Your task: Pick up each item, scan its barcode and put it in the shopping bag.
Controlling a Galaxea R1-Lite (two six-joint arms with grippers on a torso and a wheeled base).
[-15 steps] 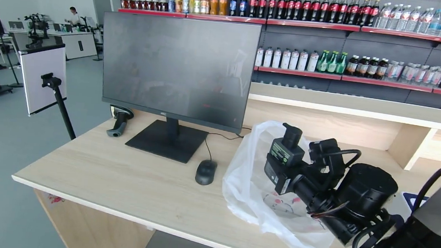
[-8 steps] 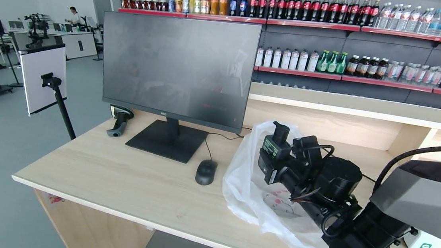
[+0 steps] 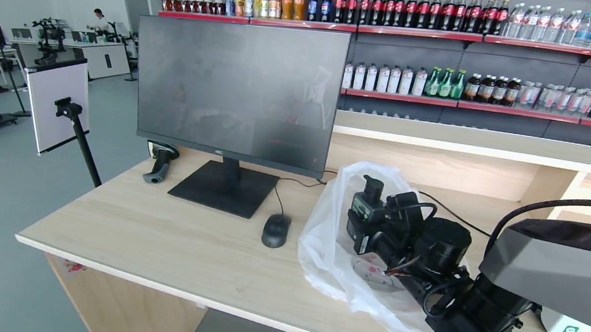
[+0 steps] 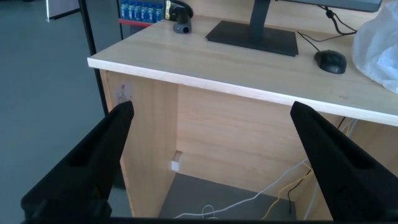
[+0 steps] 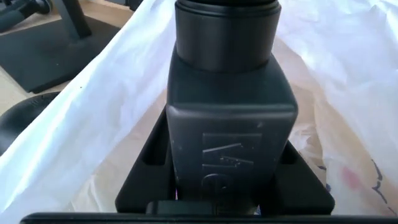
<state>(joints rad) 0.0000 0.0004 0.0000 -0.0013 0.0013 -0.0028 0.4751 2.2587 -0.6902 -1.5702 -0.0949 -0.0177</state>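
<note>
Lying on the light wooden counter (image 3: 160, 240), the white plastic shopping bag (image 3: 330, 254) sits to the right of the black mouse (image 3: 275, 230), its mouth gaping upward toward the back of the counter. The right arm (image 3: 443, 254) stretches across the counter from the right, and the right gripper (image 3: 369, 215) sits in the mouth of the bag with thin plastic around it on both sides; it is partly open, with a dark item held between its fingers. Faint red marks (image 3: 372, 266) show through the plastic just beside the arm, too unclear to name. The left gripper (image 4: 211, 109) hangs low in front of the counter's near edge, below its top, with both dark fingers (image 4: 106, 149) spread wide and nothing between them. A dark monitor (image 3: 238, 91) stands on the counter left of the bag, and a handheld barcode scanner (image 3: 159, 167) rests beside its stand at the far left. A small white box (image 3: 572, 329) lies on the counter at the right, partly behind the arm. Shelves of bottled drinks (image 3: 447, 19) line the wall behind.
</note>
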